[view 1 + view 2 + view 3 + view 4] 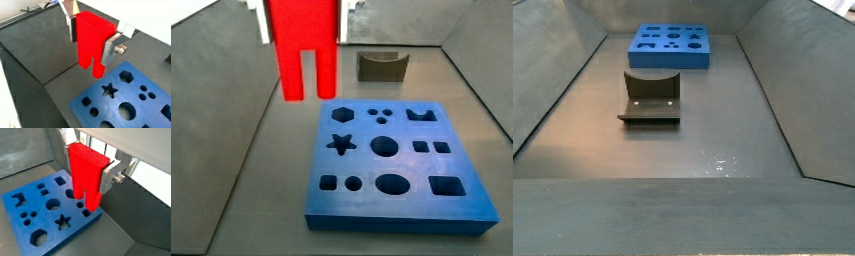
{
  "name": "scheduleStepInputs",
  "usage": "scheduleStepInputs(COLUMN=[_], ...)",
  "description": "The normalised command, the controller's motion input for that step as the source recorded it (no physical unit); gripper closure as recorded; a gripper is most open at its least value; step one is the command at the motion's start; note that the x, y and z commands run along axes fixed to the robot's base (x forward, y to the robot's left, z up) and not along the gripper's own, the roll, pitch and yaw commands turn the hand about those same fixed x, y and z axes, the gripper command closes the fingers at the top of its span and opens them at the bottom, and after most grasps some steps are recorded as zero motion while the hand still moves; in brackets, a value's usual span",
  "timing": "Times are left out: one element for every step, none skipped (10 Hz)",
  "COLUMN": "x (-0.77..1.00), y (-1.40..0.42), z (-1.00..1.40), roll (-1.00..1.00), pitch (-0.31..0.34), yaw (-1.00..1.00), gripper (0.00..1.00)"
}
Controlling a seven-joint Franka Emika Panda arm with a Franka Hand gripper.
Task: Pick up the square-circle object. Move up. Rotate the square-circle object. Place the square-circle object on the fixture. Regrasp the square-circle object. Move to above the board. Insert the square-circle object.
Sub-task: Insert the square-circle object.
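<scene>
Our gripper (93, 34) pinches the red block (91, 42) near its top, fingers (111, 47) pressed on opposite sides. The block hangs upright in the air, long axis vertical and prongs pointing down. We judge it beside the blue board's (133, 107) edge, not yet over its holes.

The gripper (93, 31) is cut off by the frame edge in both wrist views, and a side view shows only its fingertips (262, 22). The red object (306, 45) loses its upper end there. The board (127, 102) runs off-frame.
</scene>
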Motion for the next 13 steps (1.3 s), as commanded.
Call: scheduleStepInputs(x=[0.0, 0.0, 0.0, 0.0, 0.02, 0.12, 0.26, -0.02, 0.08, 0.26, 0.22, 0.18, 0.1], y=[-0.3, -0.29, -0.27, -0.33, -0.35, -0.35, -0.28, -0.05, -0.06, -0.13, -0.14, -0.12, -0.11], z=[-0.28, -0.24, -0.18, -0.11, -0.19, -0.11, 0.0, -0.01, -0.1, -0.27, -0.31, -0.29, -0.22], roll=[0.27, 0.32, 0.27, 0.22, 0.23, 0.21, 0.13, 0.0, 0.0, 0.06, 0.04, 0.0, 0.0], pitch=[-0.003, 0.0, -0.016, -0.009, -0.003, 0.0, 0.0, -0.036, 0.0, 0.0, 0.0, 0.0, -0.003], yaw=[0.09, 0.11, 0.19, 0.12, 0.11, 0.11, 0.0, 0.04, 0.0, 0.0, 0.0, 0.0, 0.0], gripper=[1.0, 1.0, 1.0, 1.0, 1.0, 1.0, 1.0, 1.0, 1.0, 1.0, 1.0, 1.0, 1.0])
